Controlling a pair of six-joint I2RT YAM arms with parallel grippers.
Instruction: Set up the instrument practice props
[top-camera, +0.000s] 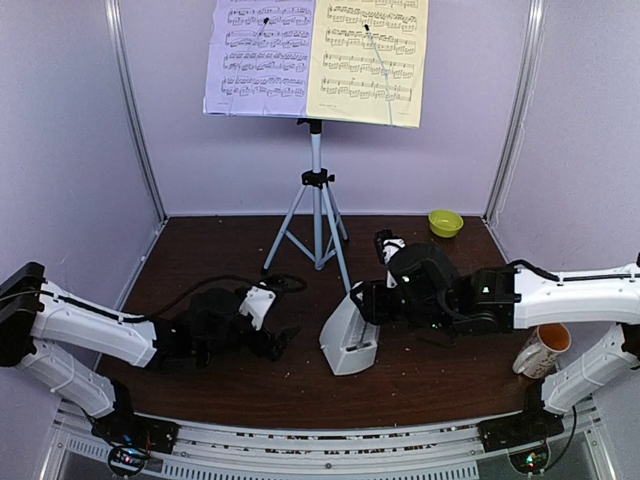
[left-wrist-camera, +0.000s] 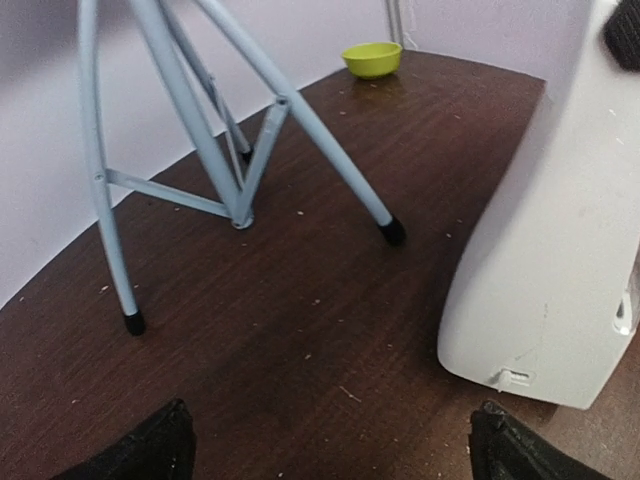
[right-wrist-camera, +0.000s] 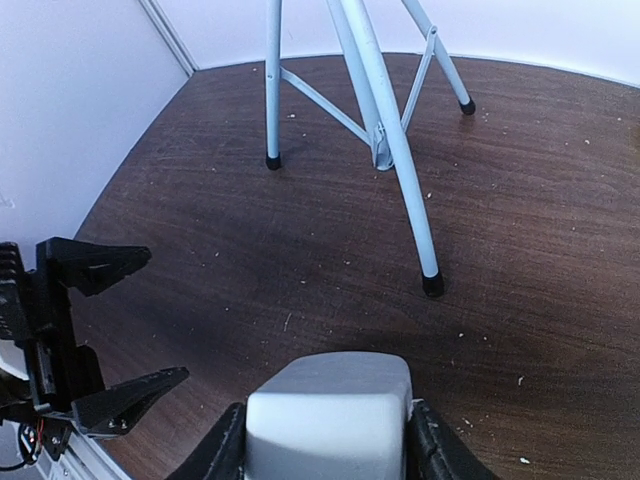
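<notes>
The music stand's silver tripod (top-camera: 316, 215) stands at the back centre of the table. Its desk holds a lilac page (top-camera: 260, 55) and a pale yellow page (top-camera: 367, 60). The light grey pyramid metronome (top-camera: 350, 335) stands on the table in front of the tripod. My right gripper (top-camera: 372, 300) is shut on the metronome's top (right-wrist-camera: 328, 420), one finger on each side. My left gripper (top-camera: 278, 342) is open and empty, low over the table just left of the metronome (left-wrist-camera: 560, 220). The tripod's legs (left-wrist-camera: 240, 150) show in both wrist views (right-wrist-camera: 385, 130).
A small green bowl (top-camera: 445, 222) sits at the back right corner and shows in the left wrist view (left-wrist-camera: 372, 59). A mug with orange inside (top-camera: 543, 350) stands at the right, by my right arm. Lilac walls close in the back and both sides.
</notes>
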